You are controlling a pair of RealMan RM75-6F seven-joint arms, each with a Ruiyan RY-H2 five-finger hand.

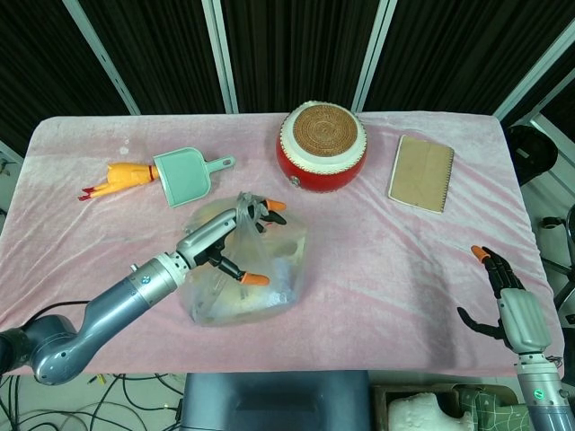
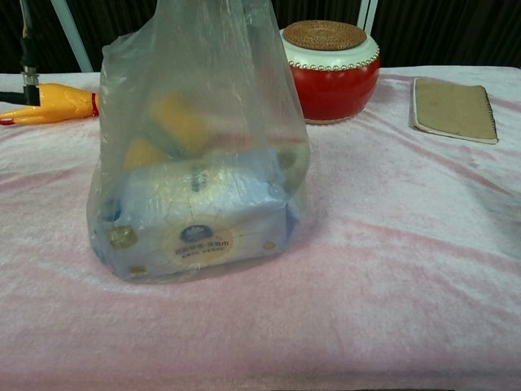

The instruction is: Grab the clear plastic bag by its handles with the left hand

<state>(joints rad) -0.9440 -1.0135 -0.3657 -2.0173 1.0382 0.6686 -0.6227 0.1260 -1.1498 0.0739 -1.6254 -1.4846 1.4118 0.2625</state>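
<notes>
The clear plastic bag (image 1: 256,274) is standing on the pink tablecloth (image 1: 377,251), just in front of the red drum (image 1: 322,146), with a boxed pack and yellow items showing through it. The left hand (image 1: 229,242) is reaching across the bag's gathered handles (image 1: 247,208), fingers spread apart; whether it is gripping them I cannot tell. The right hand (image 1: 503,296) is waiting at the table's near right edge, fingers apart, holding nothing

Bag (image 1: 256,274) before drum (image 1: 321,145); notebook (image 1: 420,172) right; scoop (image 1: 187,174) left.
</notes>
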